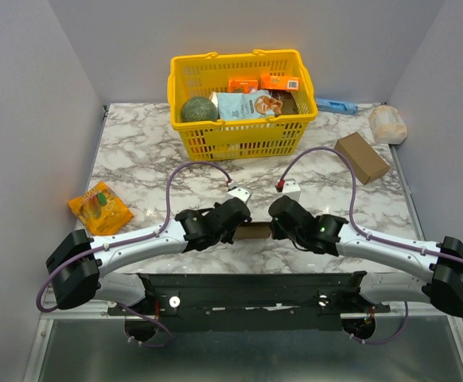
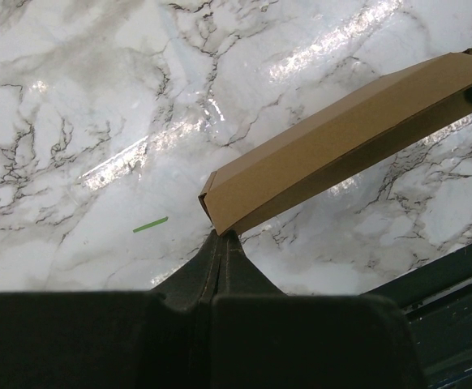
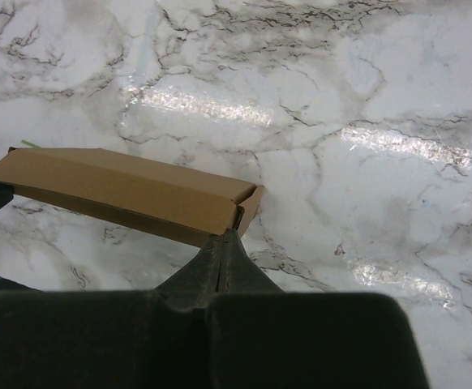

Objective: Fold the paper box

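Top view: the white, grey-veined marble surface (image 1: 136,143) has open room across its middle. A yellow lattice basket (image 1: 239,139) stands at the far edge, an orange packet (image 1: 100,208) lies to the left, and a blocky brown carton (image 1: 362,157) to the right. Near the front edge, the paper box (image 1: 253,231), of thin brown cardboard, spans left to right between the left hand (image 1: 242,225) and the right hand (image 1: 273,227).

Left wrist view: the left hand (image 2: 224,239) is closed, pinching the near corner of the paper box (image 2: 341,146). The slim, smooth box runs away up and to the right over the glossy surface (image 2: 98,97).

Right wrist view: the right hand (image 3: 228,239) is closed on the box's other end. The paper box (image 3: 122,190) stretches away to the left.
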`<action>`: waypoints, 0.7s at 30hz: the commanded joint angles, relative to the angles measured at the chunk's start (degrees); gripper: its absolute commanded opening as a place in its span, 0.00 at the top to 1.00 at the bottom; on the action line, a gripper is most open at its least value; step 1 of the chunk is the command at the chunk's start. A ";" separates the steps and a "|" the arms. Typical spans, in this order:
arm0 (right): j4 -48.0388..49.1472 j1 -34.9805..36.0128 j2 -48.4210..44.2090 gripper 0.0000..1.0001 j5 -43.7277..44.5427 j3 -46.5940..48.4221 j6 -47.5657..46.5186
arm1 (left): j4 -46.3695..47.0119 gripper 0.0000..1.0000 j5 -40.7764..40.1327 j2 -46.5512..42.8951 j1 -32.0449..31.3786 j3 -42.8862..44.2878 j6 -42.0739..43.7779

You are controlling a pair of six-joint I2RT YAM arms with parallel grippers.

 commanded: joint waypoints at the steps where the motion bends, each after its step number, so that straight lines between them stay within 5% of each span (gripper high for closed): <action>1: -5.55 0.91 1.58 0.99 -1.60 -2.93 0.63 | 1.33 1.00 3.17 0.82 -1.11 -0.06 -1.09; 11: -7.92 1.35 -0.08 1.00 -2.13 -2.41 1.33 | 2.38 1.00 3.52 1.35 -1.11 -0.41 -0.04; 21: -9.60 1.09 -8.26 0.40 -6.43 1.11 5.11 | 2.47 1.00 2.91 1.44 -1.11 -0.50 1.90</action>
